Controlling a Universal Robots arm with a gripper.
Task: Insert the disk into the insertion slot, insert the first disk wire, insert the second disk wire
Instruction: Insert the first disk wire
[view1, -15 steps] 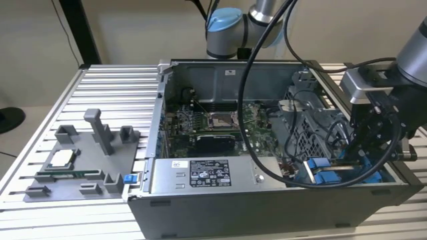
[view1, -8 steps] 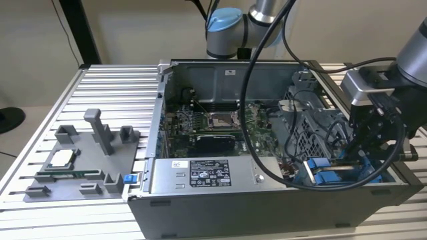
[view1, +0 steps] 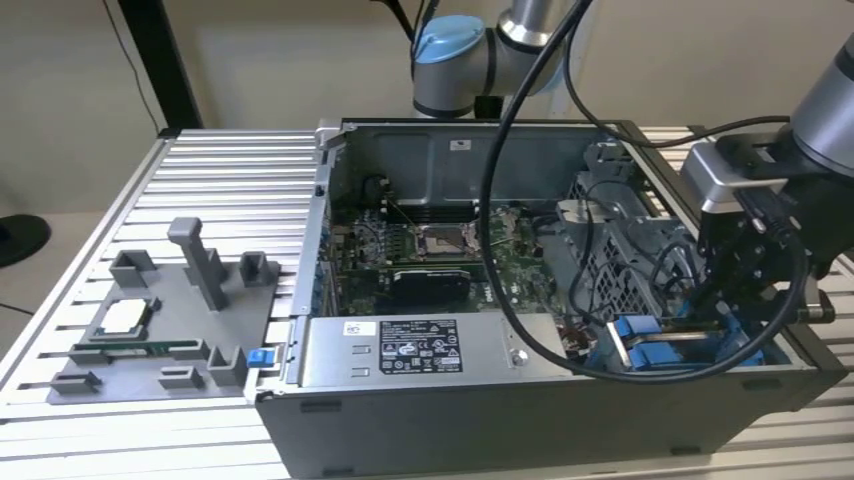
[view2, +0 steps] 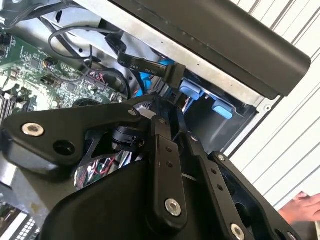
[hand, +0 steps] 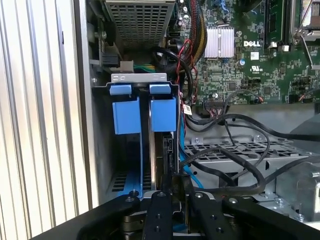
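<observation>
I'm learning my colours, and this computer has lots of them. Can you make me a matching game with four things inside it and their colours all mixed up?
Things:
1. insertion slot tabs
2. circuit board
3. thick cable
4. heat sink

Colours:
A. black
B. silver
C. blue
D. green

Pairs: 1-C, 2-D, 3-A, 4-B

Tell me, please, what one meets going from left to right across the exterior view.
Grey fixture tray on the slatted table → labelled power-supply box at the open case's front → perforated metal cage → gripper, lowered into the case's right end.
</observation>
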